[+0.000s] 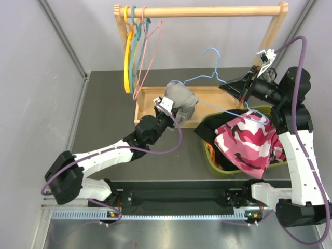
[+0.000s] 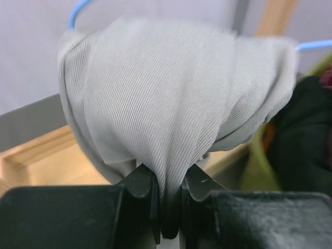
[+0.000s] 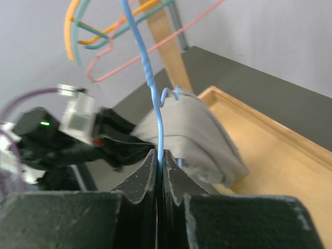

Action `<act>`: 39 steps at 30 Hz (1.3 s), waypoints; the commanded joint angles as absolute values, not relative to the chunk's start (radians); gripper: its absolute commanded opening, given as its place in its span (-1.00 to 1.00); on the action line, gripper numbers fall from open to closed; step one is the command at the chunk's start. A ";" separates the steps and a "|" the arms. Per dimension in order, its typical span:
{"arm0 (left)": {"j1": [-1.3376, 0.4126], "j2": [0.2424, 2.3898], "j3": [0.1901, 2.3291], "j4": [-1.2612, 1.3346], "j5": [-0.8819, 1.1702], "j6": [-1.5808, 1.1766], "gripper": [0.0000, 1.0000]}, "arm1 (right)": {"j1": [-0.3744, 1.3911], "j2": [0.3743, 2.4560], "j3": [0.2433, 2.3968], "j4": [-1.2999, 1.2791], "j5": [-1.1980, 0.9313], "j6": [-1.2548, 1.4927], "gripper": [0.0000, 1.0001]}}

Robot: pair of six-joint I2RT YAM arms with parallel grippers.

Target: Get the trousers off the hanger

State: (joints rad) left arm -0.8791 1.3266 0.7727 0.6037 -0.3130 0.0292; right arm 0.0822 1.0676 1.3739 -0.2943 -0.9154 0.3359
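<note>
Plain grey trousers [image 1: 181, 102] hang bunched over a blue wire hanger [image 1: 199, 78] above the wooden rack base. From the near left, my left gripper [image 1: 168, 110] is shut on a fold of that grey cloth [image 2: 171, 93], which is pinched between its fingertips [image 2: 142, 182]. On the right, my right gripper [image 1: 230, 87] is shut on the blue hanger's wire [image 3: 155, 93], and the grey trousers [image 3: 197, 135] lie just beyond it. Pink camouflage trousers [image 1: 246, 140], a black pair [image 1: 210, 129] and a bit of orange cloth [image 1: 210, 151] lie in the green bin [image 1: 207, 161].
A wooden clothes rack [image 1: 202, 10] stands at the back, with its tray-like base [image 1: 150, 101] under the grey trousers. Bare yellow [image 1: 127, 57], teal [image 1: 136, 49] and pink [image 1: 148, 59] hangers hang at its left end. The green bin sits at the right, by the right arm.
</note>
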 commanded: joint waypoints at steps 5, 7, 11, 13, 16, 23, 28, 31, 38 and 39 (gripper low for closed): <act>-0.899 1.138 1.003 0.433 -0.046 -0.173 -1.00 | 0.086 1.054 1.404 -0.393 -0.649 0.118 -1.00; -0.900 1.115 1.060 0.390 -0.023 -0.195 -1.00 | 0.086 1.060 1.402 -0.405 -0.623 0.097 -1.00; -0.902 1.063 1.140 0.344 -0.008 -0.210 -1.00 | 0.086 1.071 1.397 -0.417 -0.566 0.075 -1.00; -0.902 1.049 1.192 0.322 0.020 -0.219 -1.00 | 0.084 1.078 1.396 -0.422 -0.548 0.069 -1.00; -0.902 1.026 1.268 0.296 0.057 -0.232 -1.00 | 0.083 1.094 1.393 -0.423 -0.523 0.058 -1.00; -0.902 0.959 1.371 0.216 0.071 -0.215 -1.00 | 0.081 1.111 1.407 -0.433 -0.485 0.034 -1.00; -0.900 0.884 1.370 0.175 0.060 -0.195 -1.00 | 0.081 1.129 1.422 -0.440 -0.479 0.023 -1.00; -0.900 0.853 1.376 0.147 0.054 -0.184 -1.00 | 0.080 1.129 1.422 -0.442 -0.468 0.017 -1.00; -0.900 0.807 1.371 0.063 0.080 -0.183 -1.00 | 0.077 1.126 1.466 -0.463 -0.480 -0.038 -1.00; -0.900 0.805 1.364 0.049 0.089 -0.186 -1.00 | 0.075 1.123 1.477 -0.466 -0.480 -0.046 -1.00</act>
